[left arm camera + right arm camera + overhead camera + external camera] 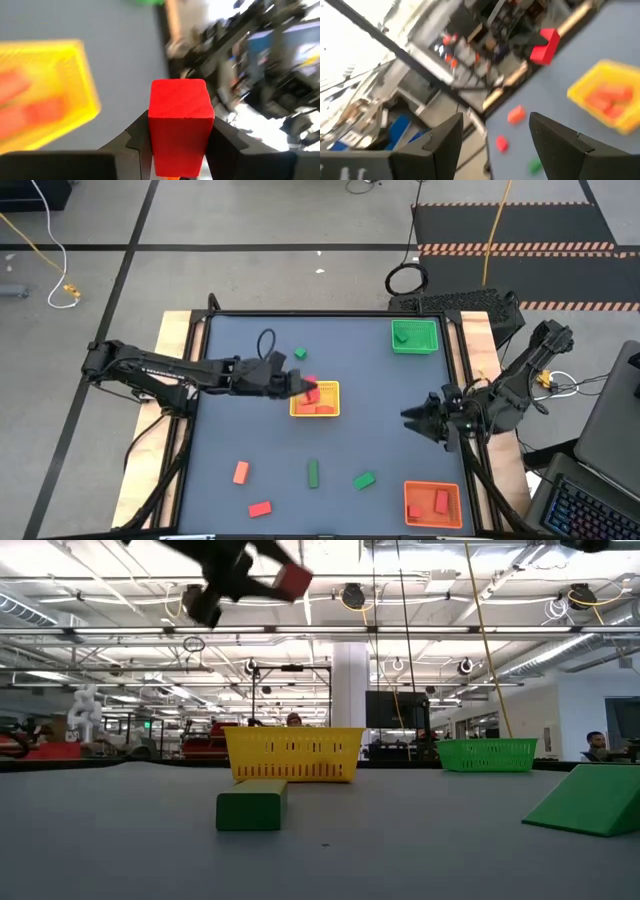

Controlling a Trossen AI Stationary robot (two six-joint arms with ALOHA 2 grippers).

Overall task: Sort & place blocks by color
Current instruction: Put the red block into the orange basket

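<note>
My left gripper hangs high over the far-left edge of the yellow tray, shut on a red block. The low view shows that block well above the table. Orange-red blocks lie in the yellow tray. My right gripper hovers open and empty right of that tray. Loose blocks rest flat on the table: a green cube, an orange-red block, a red block, a green bar and another green block. My left gripper pinches the red block between its two fingers, which lie on two opposite side faces. The block's end sticks out past the fingertips. It is lifted clear of the table and the tray.
A green tray with a green block stands at the far right. An orange tray with red blocks stands at the near right corner. Bare table lies between the yellow tray and the near blocks. A laptop sits off the table's right side.
</note>
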